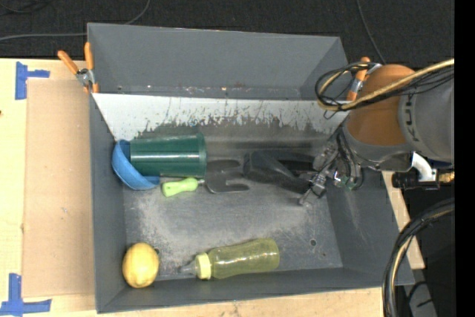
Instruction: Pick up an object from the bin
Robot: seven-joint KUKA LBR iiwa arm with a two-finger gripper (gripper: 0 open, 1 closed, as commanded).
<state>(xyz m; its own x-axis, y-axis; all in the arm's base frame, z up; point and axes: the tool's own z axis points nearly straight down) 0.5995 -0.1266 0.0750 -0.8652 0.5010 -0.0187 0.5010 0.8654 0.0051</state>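
A: Lower left of the frame, there's a bright yellow lemon (pixel 140 265)! Right of it is a bottle (pixel 239 258), translucent yellow-green with a cream cap.

B: Left of centre now: a dark green cup (pixel 168 154) and a blue bowl (pixel 123 171). Then a lime-green handle (pixel 180 187) with a dull grey metal head.

A: Mid-frame, a black piece (pixel 276 165). The bin (pixel 223 63) is grey all round, its back wall paler low down and streaked with dark scratches, its floor dusted with light speckles.

B: Over at the right, an orange cover (pixel 378 119) on the arm, and the tool (pixel 318 182) is dark grey with silvery glints.
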